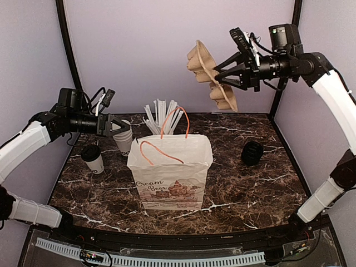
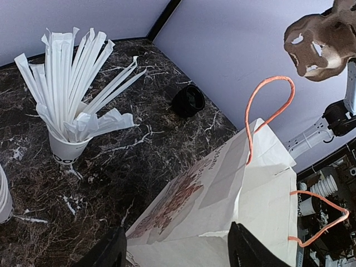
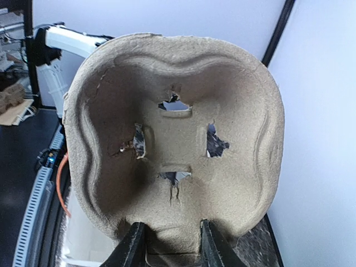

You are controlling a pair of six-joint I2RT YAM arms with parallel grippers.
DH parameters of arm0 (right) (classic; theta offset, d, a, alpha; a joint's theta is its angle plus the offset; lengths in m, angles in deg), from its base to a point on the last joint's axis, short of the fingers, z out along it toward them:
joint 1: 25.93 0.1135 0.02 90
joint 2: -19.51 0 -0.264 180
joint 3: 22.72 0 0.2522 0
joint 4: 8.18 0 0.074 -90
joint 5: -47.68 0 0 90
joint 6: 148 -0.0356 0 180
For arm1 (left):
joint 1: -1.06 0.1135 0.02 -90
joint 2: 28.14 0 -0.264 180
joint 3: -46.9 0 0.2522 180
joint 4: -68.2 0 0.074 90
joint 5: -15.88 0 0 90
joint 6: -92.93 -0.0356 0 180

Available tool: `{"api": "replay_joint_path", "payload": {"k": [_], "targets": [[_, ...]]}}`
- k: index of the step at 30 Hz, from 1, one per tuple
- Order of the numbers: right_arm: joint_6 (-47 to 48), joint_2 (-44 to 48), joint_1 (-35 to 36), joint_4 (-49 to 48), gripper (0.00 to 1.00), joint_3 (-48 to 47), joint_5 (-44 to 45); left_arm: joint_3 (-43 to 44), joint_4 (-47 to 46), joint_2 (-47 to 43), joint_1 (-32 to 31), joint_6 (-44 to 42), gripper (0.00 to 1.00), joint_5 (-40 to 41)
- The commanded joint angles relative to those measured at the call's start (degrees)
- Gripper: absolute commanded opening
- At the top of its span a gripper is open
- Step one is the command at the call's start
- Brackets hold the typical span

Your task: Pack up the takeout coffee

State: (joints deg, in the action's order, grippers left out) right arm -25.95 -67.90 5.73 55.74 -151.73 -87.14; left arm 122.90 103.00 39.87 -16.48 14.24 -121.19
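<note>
The takeout coffee, a small white cup with a black lid, stands upright at the left of the table. My left gripper is open and empty, hovering right of and above it, beside the stacked cups. In the left wrist view it points over the white paper bag. The bag stands open mid-table with orange handles. My right gripper is shut on a brown pulp cup carrier, held high above the back right. The carrier fills the right wrist view, its edge pinched by that gripper.
A stack of lidless white cups stands just right of the coffee. A white cup of wrapped straws stands behind the bag. A black round object lies right of the bag, also seen from the left wrist.
</note>
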Motion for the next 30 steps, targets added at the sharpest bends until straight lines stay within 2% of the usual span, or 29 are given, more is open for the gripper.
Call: {"api": "replay_joint_path", "payload": {"k": [1,10,19,30], "targets": [[-8.5,-1.1,3.1,-5.1,0.34,-0.5,-11.0,1.2,-1.0,-0.8,-0.2,0.9,0.64,0.8],[-7.7,-8.2,13.5,-6.1,0.34,0.3,-9.6,-0.8,-2.2,-2.5,-0.2,1.9,0.64,1.7],[-7.6,-11.5,15.6,-9.7,0.34,5.8,-7.9,-1.5,-0.8,-3.3,-0.2,0.3,0.65,2.5],[-4.6,-10.6,18.6,-8.0,0.34,11.3,-3.1,-2.7,-1.3,-2.7,-0.2,-1.0,0.65,2.8]]}}
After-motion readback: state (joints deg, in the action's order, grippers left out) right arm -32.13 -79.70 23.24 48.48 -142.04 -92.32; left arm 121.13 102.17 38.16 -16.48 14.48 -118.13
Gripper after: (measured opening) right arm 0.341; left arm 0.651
